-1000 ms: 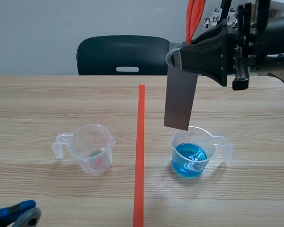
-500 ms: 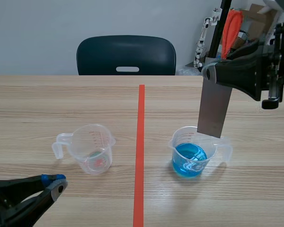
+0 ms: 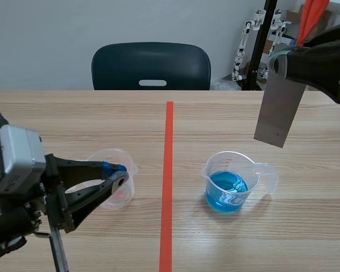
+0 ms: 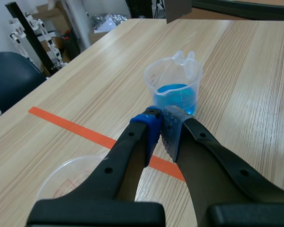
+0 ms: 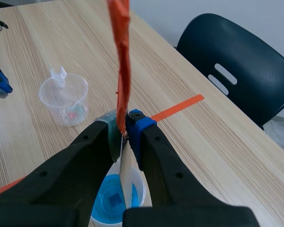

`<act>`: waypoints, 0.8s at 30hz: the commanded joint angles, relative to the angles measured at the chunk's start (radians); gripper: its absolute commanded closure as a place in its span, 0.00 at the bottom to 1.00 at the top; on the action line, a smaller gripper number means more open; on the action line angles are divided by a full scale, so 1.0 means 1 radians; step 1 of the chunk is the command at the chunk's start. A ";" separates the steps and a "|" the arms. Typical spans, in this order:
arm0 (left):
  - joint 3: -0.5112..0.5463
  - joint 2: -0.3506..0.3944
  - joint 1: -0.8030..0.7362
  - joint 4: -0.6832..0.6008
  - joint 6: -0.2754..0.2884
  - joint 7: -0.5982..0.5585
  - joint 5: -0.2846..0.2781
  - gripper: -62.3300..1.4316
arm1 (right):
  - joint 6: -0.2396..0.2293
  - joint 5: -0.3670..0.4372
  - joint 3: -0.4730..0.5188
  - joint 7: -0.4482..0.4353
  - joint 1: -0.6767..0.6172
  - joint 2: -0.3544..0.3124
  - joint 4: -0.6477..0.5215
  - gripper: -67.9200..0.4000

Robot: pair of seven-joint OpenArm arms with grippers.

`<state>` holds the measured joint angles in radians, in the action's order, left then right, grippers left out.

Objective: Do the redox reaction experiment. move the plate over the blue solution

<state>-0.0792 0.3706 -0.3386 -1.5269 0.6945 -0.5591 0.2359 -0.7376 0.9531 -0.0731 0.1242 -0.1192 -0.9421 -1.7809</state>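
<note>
Your right tool [image 3: 279, 63] is clenched on the top edge of the grey plate [image 3: 279, 113], so the plate hangs straight down with its long faces free. That is the sensible hold, since the lower end is the part meant to meet the liquid. The cup of blue solution [image 3: 229, 184] stands upright on the counter [image 3: 73, 119], on the right arm's side of the tape line [image 3: 169, 170]. From the scene view, the plate is raised clear of the rim and sits off toward the right arm's side of the cup. From the right wrist view, the cup lies almost under the tool, with the plate's thin edge lined up toward the blue. By my judgement you are close but not yet squarely over it, so bring the plate across before lowering. Keep it high enough that its bottom corner cannot clip the rim and tip the cup. Your left tool [image 3: 118, 173] is closed on nothing and hovers low over the empty cup [image 3: 105, 153], well apart from the blue one, so it is out of the plate's way.
</note>
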 commanded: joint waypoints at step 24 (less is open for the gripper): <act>-0.158 -0.089 0.232 -0.008 0.002 0.264 -0.125 0.91 | -0.008 -0.037 0.019 -0.064 0.002 0.037 -0.020 0.99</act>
<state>-0.2398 0.2985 -0.1146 -1.5269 0.6945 -0.2882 0.1291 -0.7376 0.8913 -0.0654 0.0788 -0.1329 -0.8925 -1.7851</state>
